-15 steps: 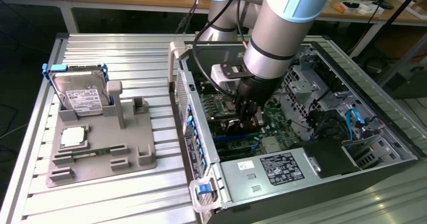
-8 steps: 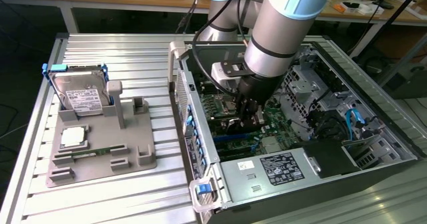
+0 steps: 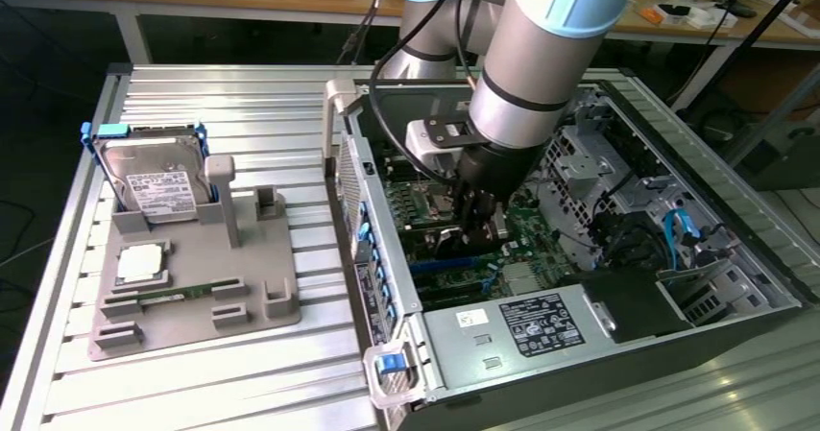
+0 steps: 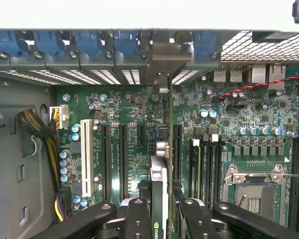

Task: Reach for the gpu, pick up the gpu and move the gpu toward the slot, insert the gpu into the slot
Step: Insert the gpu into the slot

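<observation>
My gripper is down inside the open computer case, shut on the gpu, which shows there as a dark slim plate between the fingers. In the wrist view the gpu is edge-on between the two black fingers, and its pale metal end bracket reaches the case's rear wall. A short blue stretch of the slot shows on the green motherboard, directly in line with the card's edge. The card hides the rest of the slot, and I cannot tell whether the two touch.
Black slots and a white slot run beside the card, with the silver processor socket further off. Blue clips line the case's rear wall. Outside the case, a grey holder carries a hard drive.
</observation>
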`<action>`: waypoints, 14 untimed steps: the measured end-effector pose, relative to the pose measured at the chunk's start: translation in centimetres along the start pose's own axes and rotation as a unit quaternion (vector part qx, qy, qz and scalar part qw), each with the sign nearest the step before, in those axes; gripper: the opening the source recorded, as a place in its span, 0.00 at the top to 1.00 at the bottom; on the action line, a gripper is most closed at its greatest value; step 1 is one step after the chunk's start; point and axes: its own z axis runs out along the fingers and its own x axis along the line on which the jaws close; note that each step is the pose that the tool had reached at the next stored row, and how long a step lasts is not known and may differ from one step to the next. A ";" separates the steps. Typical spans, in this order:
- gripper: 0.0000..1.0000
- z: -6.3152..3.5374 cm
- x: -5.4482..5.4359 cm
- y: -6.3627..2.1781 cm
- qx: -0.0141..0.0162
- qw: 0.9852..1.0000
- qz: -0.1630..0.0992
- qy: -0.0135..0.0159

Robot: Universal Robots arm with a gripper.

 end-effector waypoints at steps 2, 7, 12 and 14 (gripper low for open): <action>0.73 0.02 0.0 0.00 0.000 1.000 0.000 0.000; 0.73 0.29 0.0 0.00 0.001 1.000 0.000 0.000; 0.73 0.32 0.0 0.22 0.001 1.000 0.000 0.000; 0.73 0.31 0.0 0.39 0.001 1.000 0.000 0.000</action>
